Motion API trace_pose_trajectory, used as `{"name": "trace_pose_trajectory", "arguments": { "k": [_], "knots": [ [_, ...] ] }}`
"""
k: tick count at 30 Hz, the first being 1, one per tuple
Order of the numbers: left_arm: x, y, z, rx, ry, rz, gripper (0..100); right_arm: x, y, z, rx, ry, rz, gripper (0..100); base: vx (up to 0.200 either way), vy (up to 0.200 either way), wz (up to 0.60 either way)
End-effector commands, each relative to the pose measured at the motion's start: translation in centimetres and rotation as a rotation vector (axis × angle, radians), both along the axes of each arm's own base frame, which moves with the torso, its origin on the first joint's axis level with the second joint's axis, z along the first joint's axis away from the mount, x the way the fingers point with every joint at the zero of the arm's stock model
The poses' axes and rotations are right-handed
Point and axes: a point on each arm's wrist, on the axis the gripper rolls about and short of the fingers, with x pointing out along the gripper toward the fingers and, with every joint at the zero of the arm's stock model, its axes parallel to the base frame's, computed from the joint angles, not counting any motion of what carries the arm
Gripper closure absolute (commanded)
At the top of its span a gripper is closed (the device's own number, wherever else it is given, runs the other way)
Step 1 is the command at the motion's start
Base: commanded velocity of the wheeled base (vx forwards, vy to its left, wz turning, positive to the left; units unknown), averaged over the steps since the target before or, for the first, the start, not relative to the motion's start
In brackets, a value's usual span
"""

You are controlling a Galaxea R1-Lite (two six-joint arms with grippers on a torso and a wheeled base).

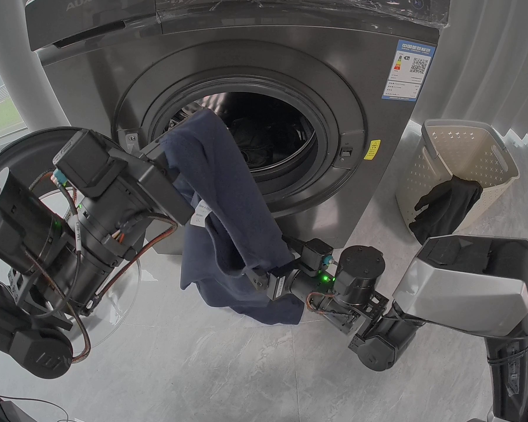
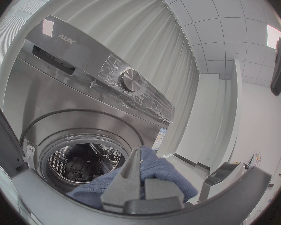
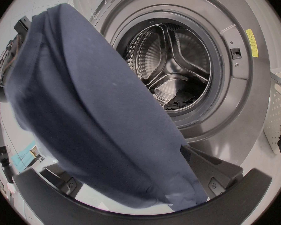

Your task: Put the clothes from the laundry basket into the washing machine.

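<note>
Head view shows the washing machine (image 1: 358,89) with its round door (image 1: 23,147) swung open at 9 o'clock of the drum mouth. Some dark clothes (image 1: 258,133) lie inside the drum. A navy garment (image 1: 229,206) hangs in front of the mouth, from about 10 o'clock of the opening down toward 6 o'clock. Its lower folds are just above the floor (image 1: 217,370). The left claw (image 2: 145,175) is closed narrow on the upper end of this garment, at the edge of the mouth; the cloth sits pinched between its fingers (image 2: 125,182). The right claw (image 1: 258,276) is open around the lower part of the same garment, below the mouth at 6 o'clock, and does not hold the cloth yet. At 3 o'clock of the machine stands the white laundry basket (image 1: 487,153), and a black garment (image 1: 449,203) hangs over its front rim
</note>
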Motion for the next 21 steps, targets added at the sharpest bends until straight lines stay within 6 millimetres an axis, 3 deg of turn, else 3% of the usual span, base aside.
{"name": "trace_pose_trajectory", "arguments": {
  "k": [1,6,17,18,21],
  "knots": [
    [-0.8,0.0,0.2,0.001,-0.009,-0.028,100,2.1,0.3,-1.4,0.005,-0.019,-0.025,0,0.0,0.0,0.0],
    [-1.3,-0.1,0.3,-0.003,-0.012,-0.046,100,3.5,0.8,-0.7,0.043,-0.066,-0.038,0,0.0,0.0,0.0],
    [-1.6,-0.3,0.1,0.002,-0.004,-0.061,100,4.9,1.5,-1.8,0.057,-0.087,-0.029,0,0.0,0.0,0.0],
    [-1.5,-0.2,0.1,-0.002,-0.004,-0.057,100,5.0,1.4,-1.7,0.06,-0.091,-0.03,100,0.0,0.0,0.0],
    [-1.3,-0.2,0.2,-0.003,-0.003,-0.05,100,5.0,1.3,-1.1,0.068,-0.101,-0.032,100,0.0,0.0,0.0]
  ]
}}
